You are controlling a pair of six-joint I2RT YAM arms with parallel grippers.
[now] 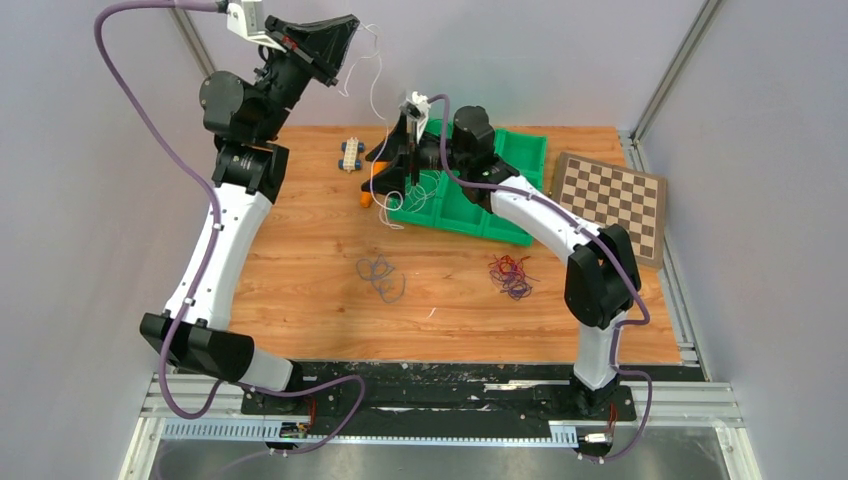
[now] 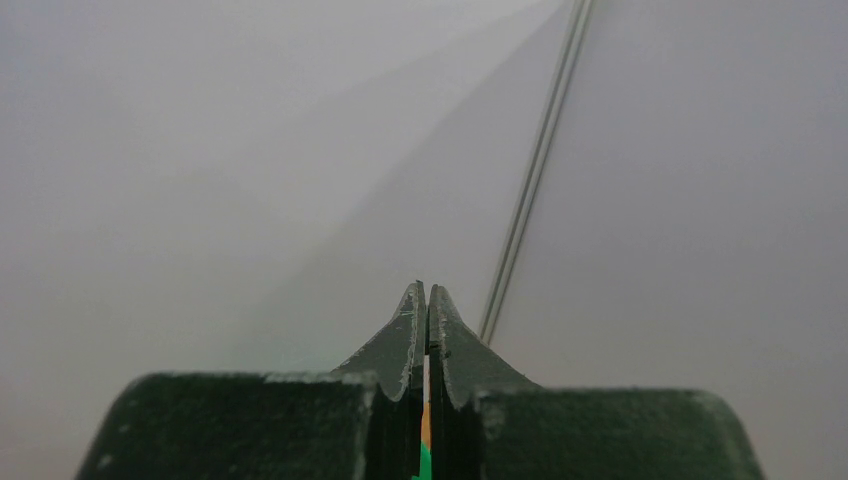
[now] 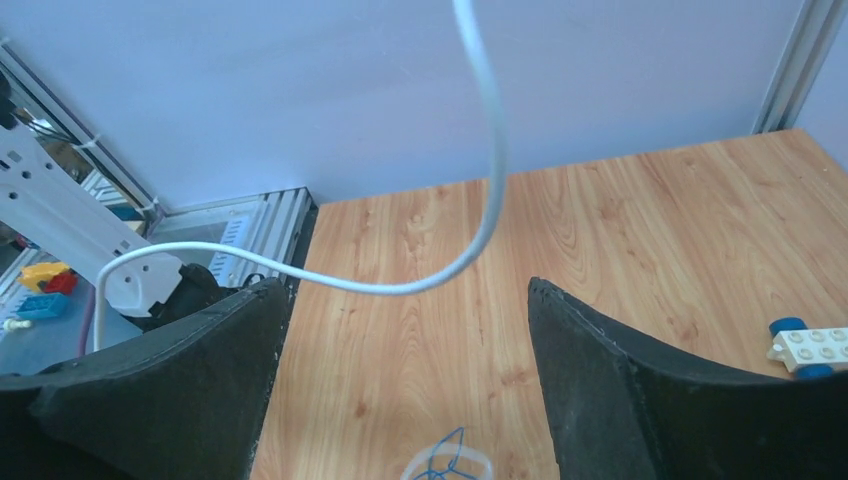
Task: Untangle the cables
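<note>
Top external shows two clumps near the middle of the table point(image 1: 300, 300): a grey-blue clump point(image 1: 380, 277) on the left and a red-purple clump point(image 1: 512, 276) on the right, well apart. You are working a white cable point(image 3: 499, 150) that hangs in the air at the far side. Your left gripper point(image 2: 427, 290), high at the far left, has its fingers pressed together. Its own view hides the pinch point, but the cable hangs from there, so I judge it pinches the upper end. Your right gripper point(image 3: 405, 285) is spread wide beside the green tray point(image 1: 520, 150), and the cable loops between its fingers, apparently untouched. The step looks like drawing this strand out straight. Next, close the right fingers on the loop, then ease the grippers apart and watch for snags.
</note>
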